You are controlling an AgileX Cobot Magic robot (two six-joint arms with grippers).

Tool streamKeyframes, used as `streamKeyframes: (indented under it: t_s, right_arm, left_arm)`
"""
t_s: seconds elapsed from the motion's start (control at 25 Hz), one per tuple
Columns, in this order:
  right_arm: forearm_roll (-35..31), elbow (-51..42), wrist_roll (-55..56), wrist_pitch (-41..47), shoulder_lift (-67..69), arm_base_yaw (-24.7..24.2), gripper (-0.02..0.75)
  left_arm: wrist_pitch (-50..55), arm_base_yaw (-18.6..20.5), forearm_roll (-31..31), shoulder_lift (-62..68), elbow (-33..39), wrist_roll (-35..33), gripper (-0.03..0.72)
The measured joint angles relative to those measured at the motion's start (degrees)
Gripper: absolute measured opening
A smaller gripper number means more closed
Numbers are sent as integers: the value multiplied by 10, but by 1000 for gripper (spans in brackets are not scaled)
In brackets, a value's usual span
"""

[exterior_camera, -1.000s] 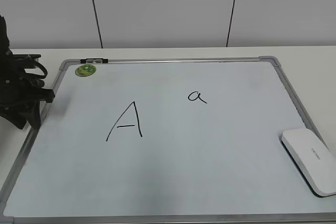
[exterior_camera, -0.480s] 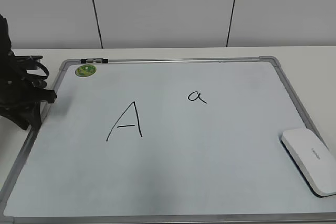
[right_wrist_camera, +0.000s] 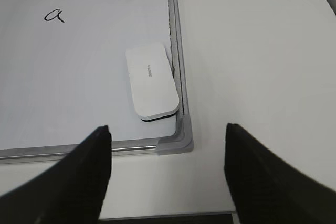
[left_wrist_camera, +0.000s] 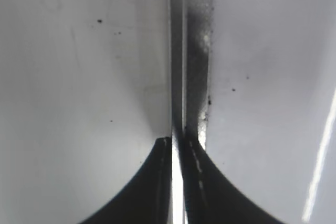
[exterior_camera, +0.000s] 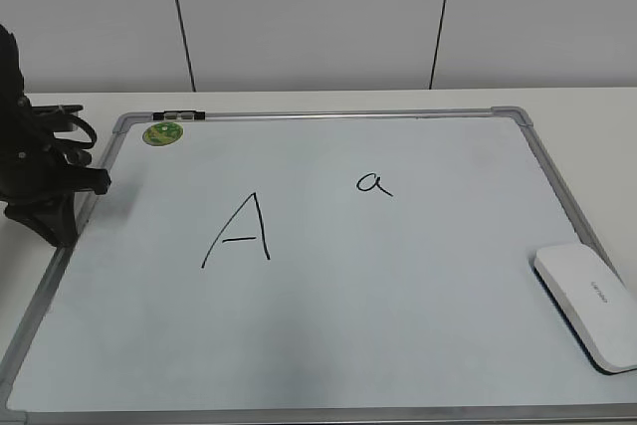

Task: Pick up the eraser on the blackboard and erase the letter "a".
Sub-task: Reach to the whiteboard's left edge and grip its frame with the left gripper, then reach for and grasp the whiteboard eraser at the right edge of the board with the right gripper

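The blackboard [exterior_camera: 328, 325] is a white board with a grey frame, lying flat on the table. The small letter "a" [exterior_camera: 374, 184] is written right of centre; it also shows in the right wrist view [right_wrist_camera: 54, 16]. The white eraser [exterior_camera: 589, 306] lies on the board at its right edge, near the front corner [right_wrist_camera: 151, 81]. My left gripper [exterior_camera: 62, 231] is at the board's left frame edge, with its jaws together over the frame strip [left_wrist_camera: 176, 139]. My right gripper [right_wrist_camera: 167, 127] is open and empty, above the table just off the board's front right corner; it is out of the exterior view.
A large capital "A" [exterior_camera: 239, 231] is drawn left of centre. A round green sticker [exterior_camera: 162, 132] sits at the board's far left corner, beside a small dark clip [exterior_camera: 179, 114] on the frame. White table surface surrounds the board [right_wrist_camera: 252, 51]. A wall stands behind.
My left gripper has closed at the board's left edge. The eraser and the letters have not moved.
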State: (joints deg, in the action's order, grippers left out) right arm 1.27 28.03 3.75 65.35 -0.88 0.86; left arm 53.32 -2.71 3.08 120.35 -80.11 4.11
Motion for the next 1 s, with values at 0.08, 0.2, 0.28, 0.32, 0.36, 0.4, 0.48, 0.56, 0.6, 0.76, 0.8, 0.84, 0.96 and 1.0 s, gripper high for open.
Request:
streamKeyframes:
  t_s: [0.08,0.2,0.28,0.32,0.36,0.4,0.48,0.56,0.6,0.76,0.8,0.84,0.96,1.0]
  right_arm:
    - [0,0,0,0,0,0,501]
    - [0,0,0,0,2,0,501]
    - [0,1,0,0,33,0,501]
    - [0,2,0,-2,58,0,501]
    - [0,3,0,-4,77,0,501]
    - [0,3,0,-6,112,0,501]
    - [0,3,-1,-10,165,4,501]
    - [0,4,-1,-14,212,16,501]
    - [0,5,-1,-15,231,19,501]
    - [-2,24,-1,-23,320,26,501]
    - [-4,31,-2,-25,343,30,501]
    - [-7,37,-7,-28,362,35,501]
    - [-13,62,-24,-35,420,46,502]
    - [-13,73,-26,-41,445,47,507]
  left_arm:
    - [0,0,0,0,0,1,27]
    - [1,0,0,0,0,1,27]
    - [1,0,0,0,0,1,27]
    - [1,0,0,0,0,1,27]
    - [1,0,0,0,0,1,27]
    - [1,0,0,0,0,1,28]
    - [1,0,0,0,0,1,29]
    - [1,0,0,0,0,1,29]
    - [1,0,0,0,0,1,29]
    - [1,0,0,0,0,1,29]
    - [1,0,0,0,0,1,29]
    - [1,0,0,0,0,1,29]
    - [1,0,0,0,0,1,29]
    - [1,0,0,0,0,1,29]
